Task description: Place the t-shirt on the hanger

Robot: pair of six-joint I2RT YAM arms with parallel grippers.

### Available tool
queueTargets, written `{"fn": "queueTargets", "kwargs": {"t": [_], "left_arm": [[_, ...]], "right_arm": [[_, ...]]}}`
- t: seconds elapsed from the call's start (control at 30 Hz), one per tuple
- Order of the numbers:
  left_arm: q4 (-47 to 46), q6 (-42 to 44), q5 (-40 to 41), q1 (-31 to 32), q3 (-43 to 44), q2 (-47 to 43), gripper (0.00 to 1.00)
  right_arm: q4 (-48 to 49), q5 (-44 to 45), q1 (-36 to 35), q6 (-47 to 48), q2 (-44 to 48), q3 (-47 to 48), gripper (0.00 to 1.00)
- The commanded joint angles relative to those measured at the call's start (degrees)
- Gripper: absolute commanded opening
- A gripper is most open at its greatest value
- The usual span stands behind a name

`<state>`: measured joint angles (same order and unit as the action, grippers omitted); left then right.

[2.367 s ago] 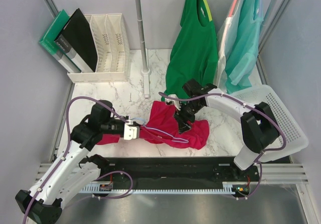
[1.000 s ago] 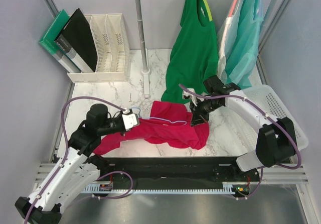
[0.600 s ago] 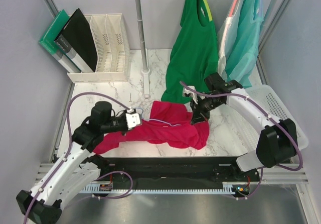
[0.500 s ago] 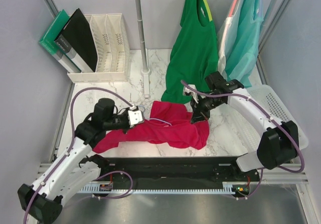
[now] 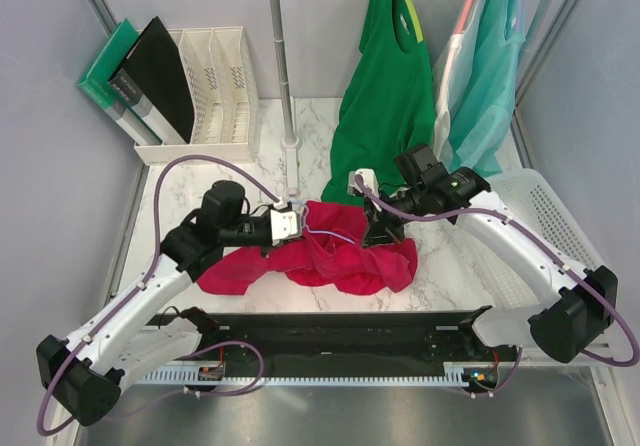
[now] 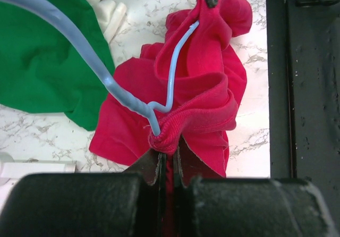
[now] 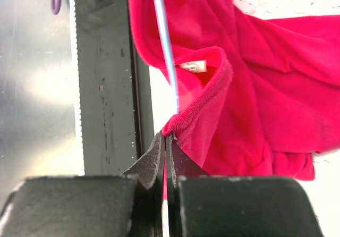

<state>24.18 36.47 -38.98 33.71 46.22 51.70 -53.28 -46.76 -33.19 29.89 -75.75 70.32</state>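
Note:
The crimson t-shirt (image 5: 345, 261) lies bunched on the marble table, lifted at its collar between both grippers. My left gripper (image 5: 299, 222) is shut on the ribbed collar (image 6: 175, 136), right where the light-blue wire hanger (image 6: 106, 80) bends into the fabric. The hanger (image 5: 335, 234) runs on through the neck opening towards my right gripper (image 5: 376, 233). In the right wrist view my right gripper (image 7: 169, 139) is shut on the other side of the collar (image 7: 204, 101), with the hanger wire (image 7: 166, 40) passing just above its tips. Most of the hanger is hidden in the cloth.
A dark green t-shirt (image 5: 385, 96) and a teal t-shirt (image 5: 495, 76) hang from the rail behind, beside a steel pole (image 5: 285, 76). A white basket (image 5: 560, 246) stands at the right, file holders (image 5: 205, 91) at the back left, a black strip (image 5: 350, 331) along the front edge.
Both grippers have moved, the left one right and away from the base, the right one up. The t-shirt has bunched up between them.

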Motion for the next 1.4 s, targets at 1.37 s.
{"fn": "queueTargets", "kwargs": {"t": [1.37], "left_arm": [[-8.4, -8.1, -6.5, 0.5, 1.8, -1.2, 0.02]], "right_arm": [[5.3, 3.3, -2.7, 1.8, 1.1, 1.2, 0.24]]}}
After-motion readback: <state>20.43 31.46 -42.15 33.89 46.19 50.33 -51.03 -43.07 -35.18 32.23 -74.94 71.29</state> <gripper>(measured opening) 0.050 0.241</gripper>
